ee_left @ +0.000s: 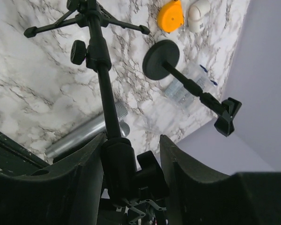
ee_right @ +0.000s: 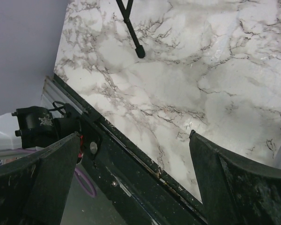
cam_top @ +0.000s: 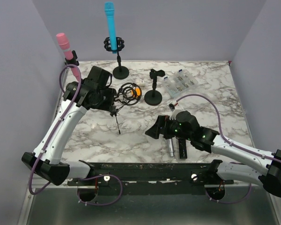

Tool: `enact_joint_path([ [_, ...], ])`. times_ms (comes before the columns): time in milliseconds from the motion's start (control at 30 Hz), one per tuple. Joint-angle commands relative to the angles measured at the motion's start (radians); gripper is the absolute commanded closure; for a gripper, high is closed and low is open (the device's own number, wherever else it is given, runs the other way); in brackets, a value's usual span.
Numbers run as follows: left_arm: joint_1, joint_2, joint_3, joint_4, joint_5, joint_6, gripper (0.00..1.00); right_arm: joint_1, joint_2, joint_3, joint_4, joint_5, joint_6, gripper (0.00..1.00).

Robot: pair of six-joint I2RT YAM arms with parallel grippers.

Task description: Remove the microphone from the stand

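A black tripod stand (cam_top: 118, 119) with a round shock mount (cam_top: 127, 93) leans at the table's centre left. The mount looks empty. My left gripper (cam_top: 113, 99) is shut on the stand's upper tube (ee_left: 116, 164), just below the mount. A silver microphone (cam_top: 170, 146) lies flat near the front edge; it also shows behind the tube in the left wrist view (ee_left: 79, 134). My right gripper (cam_top: 152, 131) is open and empty just left of that microphone, and in its wrist view (ee_right: 136, 135) it hangs over the table's front edge.
A blue microphone (cam_top: 110, 21) stands in a round-base stand at the back. A pink microphone (cam_top: 64, 44) is clamped at the back left. An empty round-base stand (cam_top: 153, 96), an orange object (cam_top: 137, 91), a clear plastic box (cam_top: 180, 83) and a black bar (cam_top: 182, 149) are nearby.
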Motion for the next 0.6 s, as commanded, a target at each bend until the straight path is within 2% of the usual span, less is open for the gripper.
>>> enact_joint_path([
  [0, -0.003, -0.036, -0.081, 0.199, 0.142, -0.050, 1.00, 0.007, -0.005, 0.031, -0.007, 0.067, -0.001, 0.00],
  [233, -0.005, 0.051, -0.113, 0.281, 0.314, -0.056, 1.00, 0.008, -0.006, 0.026, -0.018, 0.067, 0.005, 0.00],
  [367, 0.002, 0.064, -0.087, 0.244, 0.233, -0.040, 0.99, 0.009, -0.004, 0.031, -0.022, 0.067, 0.004, 0.00],
  [400, 0.009, 0.066, -0.086, 0.237, 0.226, -0.033, 0.92, 0.009, -0.005, 0.031, -0.023, 0.093, 0.003, 0.00],
  [433, 0.022, 0.071, -0.087, 0.233, 0.228, -0.028, 0.89, 0.011, -0.007, 0.028, -0.022, 0.097, 0.003, 0.00],
  [567, 0.069, 0.070, -0.131, 0.233, 0.241, -0.013, 0.87, 0.011, -0.002, 0.025, -0.022, 0.101, 0.001, 0.00],
])
